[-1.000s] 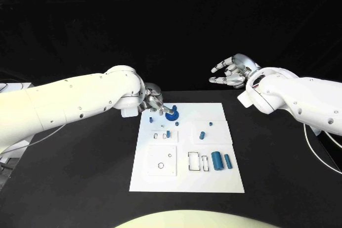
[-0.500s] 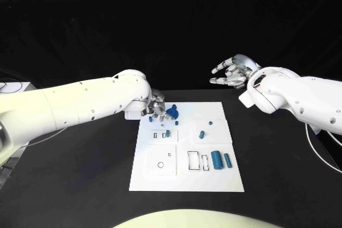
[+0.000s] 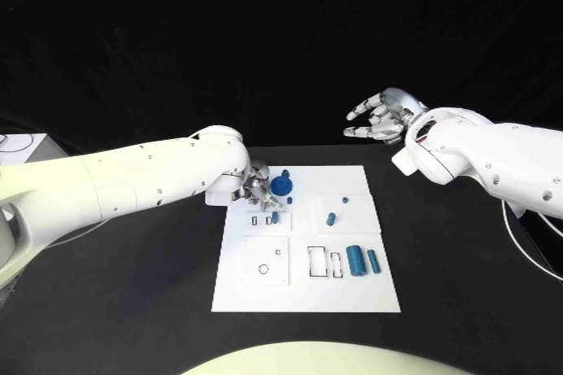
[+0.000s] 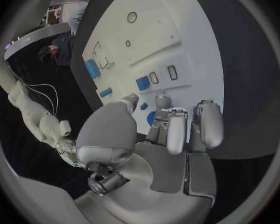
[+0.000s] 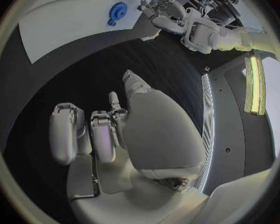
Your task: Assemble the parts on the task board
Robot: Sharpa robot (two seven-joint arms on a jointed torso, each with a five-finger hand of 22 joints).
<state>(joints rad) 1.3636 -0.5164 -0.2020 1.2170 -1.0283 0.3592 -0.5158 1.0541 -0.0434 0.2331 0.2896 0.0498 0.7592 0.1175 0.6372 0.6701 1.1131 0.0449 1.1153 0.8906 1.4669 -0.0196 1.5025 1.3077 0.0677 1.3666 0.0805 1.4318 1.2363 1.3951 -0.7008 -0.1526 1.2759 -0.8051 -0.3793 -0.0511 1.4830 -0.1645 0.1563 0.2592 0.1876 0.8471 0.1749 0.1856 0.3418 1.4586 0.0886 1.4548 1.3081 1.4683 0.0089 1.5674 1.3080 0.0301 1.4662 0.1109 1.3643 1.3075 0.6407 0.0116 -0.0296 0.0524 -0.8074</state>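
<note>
Board: white task board (image 3: 352, 289) lies flat mid-table on the black table (image 3: 469, 294), a smooth matte plate with raised square tiles and black-outlined slots, presumably so each part has a marked seat.
Left hand: silver left hand (image 3: 259, 189) hangs low over the board's far left corner, fingers bent down beside the round blue part; the wrist view shows its fingers (image 4: 175, 129) apart above the board, with nothing seen between them, so I read it as released, though contact with any small piece beneath is hidden.
Round part: blue disc-shaped part (image 3: 281, 187) with a raised knob sits on the far left of the board, just beside the left hand's fingertips; it stays still as the hand moves toward the small blue block by the slots.
Small pieces: short blue peg (image 3: 332, 221) and tiny blue stub (image 3: 345, 201) lie on the upper right tile, apart from each other.
Cylinders: thick blue cylinder (image 3: 355, 261) and slimmer blue rod (image 3: 373, 262) lie side by side next to the rectangular outlines (image 3: 325, 262), probably staged beside their slots.
Right hand: right hand (image 3: 377, 119) is raised beyond the board's far edge, well away from the parts, fingers loosely curled and apart, grasping nothing; parked out of the way, by my reading.
</note>
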